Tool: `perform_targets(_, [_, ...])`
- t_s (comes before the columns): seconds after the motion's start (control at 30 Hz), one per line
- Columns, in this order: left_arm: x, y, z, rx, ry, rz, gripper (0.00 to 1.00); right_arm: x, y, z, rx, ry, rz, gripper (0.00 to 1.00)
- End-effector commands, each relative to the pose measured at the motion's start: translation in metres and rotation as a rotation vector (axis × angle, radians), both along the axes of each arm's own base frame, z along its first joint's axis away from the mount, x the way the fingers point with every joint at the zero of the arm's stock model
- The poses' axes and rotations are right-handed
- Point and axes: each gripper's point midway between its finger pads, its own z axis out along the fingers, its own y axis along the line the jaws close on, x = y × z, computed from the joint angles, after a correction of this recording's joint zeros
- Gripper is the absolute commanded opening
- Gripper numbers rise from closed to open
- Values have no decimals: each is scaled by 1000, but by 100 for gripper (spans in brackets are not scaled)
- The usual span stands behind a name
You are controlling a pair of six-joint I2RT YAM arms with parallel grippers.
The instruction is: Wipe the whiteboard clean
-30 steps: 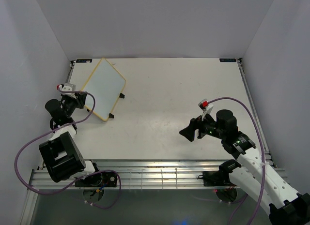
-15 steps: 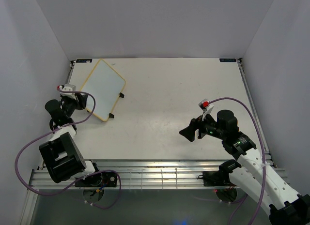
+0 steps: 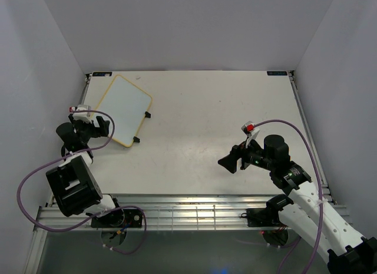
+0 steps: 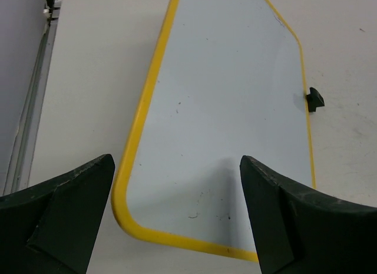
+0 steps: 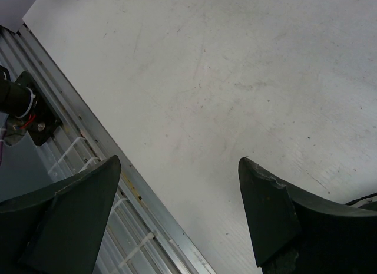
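The whiteboard (image 3: 123, 109), white with a thin yellow frame, lies at the table's back left, turned at an angle. One of its small black feet (image 3: 147, 115) sticks out on its right side. In the left wrist view the whiteboard (image 4: 230, 109) shows only a few faint specks near its closest corner. My left gripper (image 3: 99, 125) stands open just short of that corner, with the yellow corner showing between its fingers (image 4: 70, 197) and nothing gripped. My right gripper (image 3: 230, 161) hangs open over bare table at the right, and its wrist view shows the right gripper (image 5: 179, 162) empty.
The grey side wall (image 3: 41, 79) stands close to the left arm. A metal rail (image 5: 112, 162) runs along the table's near edge below the right gripper. Purple cables (image 3: 26, 185) loop off both arms.
The left gripper has opened and let go of the whiteboard's near corner, pulling back slightly. The board has settled a little flatter. The right arm has not moved.
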Motion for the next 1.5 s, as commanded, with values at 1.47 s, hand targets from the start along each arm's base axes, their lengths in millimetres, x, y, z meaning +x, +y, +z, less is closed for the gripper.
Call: perform_targets(1.47, [-158,-196,131,-402,-26,-324,98,63,-57,-101,-273,262,-559,89])
